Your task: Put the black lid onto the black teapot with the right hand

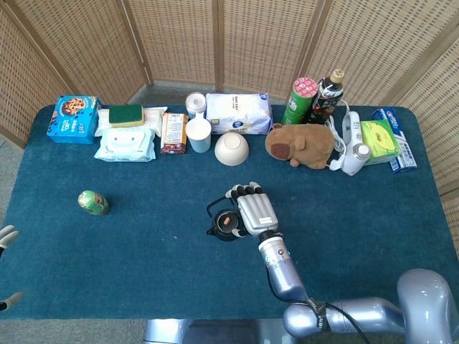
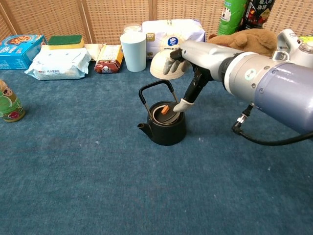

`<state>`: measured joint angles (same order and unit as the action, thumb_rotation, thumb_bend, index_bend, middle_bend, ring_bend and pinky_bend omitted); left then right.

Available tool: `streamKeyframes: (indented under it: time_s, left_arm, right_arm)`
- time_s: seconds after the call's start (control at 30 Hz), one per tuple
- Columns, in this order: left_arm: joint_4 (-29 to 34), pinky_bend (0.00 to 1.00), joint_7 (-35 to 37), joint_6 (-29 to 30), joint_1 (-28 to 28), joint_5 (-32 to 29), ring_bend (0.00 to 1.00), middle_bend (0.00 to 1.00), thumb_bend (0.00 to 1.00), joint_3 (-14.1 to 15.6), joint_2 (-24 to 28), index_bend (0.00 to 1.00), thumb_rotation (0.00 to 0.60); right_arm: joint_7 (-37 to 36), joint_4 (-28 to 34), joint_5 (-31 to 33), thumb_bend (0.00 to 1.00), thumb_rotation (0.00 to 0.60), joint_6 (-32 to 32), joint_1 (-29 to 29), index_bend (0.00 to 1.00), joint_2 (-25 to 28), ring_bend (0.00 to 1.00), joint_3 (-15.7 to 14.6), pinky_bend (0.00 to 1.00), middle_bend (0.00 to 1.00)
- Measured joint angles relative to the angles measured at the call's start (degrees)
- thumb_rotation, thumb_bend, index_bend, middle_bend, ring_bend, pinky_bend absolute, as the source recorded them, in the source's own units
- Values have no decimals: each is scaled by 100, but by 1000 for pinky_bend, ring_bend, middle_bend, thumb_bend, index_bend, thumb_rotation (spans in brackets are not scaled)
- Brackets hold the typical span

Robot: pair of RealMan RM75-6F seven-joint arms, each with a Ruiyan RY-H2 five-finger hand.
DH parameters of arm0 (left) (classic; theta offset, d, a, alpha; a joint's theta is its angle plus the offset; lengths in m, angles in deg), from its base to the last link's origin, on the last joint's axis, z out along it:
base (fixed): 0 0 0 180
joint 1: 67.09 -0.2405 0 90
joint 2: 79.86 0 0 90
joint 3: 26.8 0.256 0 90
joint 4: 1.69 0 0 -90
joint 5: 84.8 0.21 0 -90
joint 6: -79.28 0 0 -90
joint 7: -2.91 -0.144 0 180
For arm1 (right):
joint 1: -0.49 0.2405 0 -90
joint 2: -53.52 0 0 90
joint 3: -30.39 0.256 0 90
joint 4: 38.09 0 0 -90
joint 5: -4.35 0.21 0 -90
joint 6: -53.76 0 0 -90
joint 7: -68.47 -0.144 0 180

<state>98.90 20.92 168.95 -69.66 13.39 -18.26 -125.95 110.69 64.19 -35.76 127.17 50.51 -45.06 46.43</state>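
The black teapot (image 1: pixel 224 228) (image 2: pixel 166 129) stands mid-table, spout to the left and wire handle upright. The black lid (image 2: pixel 165 112) with its orange knob lies tilted in the pot's opening, and it shows in the head view too as the lid (image 1: pixel 228 221). My right hand (image 1: pixel 255 209) (image 2: pixel 195 56) hovers above the pot's right side. Its fingers are spread and lifted toward the white bowl, and only the thumb tip reaches down to the lid's right edge. At the left edge of the head view, the fingertips of my left hand (image 1: pixel 6 236) are apart and hold nothing.
A white bowl (image 1: pixel 232 149) (image 2: pixel 159 68) and a pale cup (image 2: pixel 133 51) stand just behind the teapot. A plush capybara (image 1: pixel 301 145), bottles, boxes and wipes line the back edge. A green egg figure (image 1: pixel 92 203) stands far left.
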Motion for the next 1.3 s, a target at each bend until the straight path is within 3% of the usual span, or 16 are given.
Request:
streamKeyframes:
  time_s: [0.43,1.3]
  left_arm:
    - [43,96,-35,-53,13,-55,0,0,77,-12,1,0,600]
    - [35,96,-11,-56,7,-62,0,0,77,-16,10,0,600]
  right_arm:
    - [-456,-559,-588,138,600,150,-131,244,-361,208,-14,103,219]
    - [-652,-958,-644,138,600,-113,-406,244,-528,208,-11,105,219]
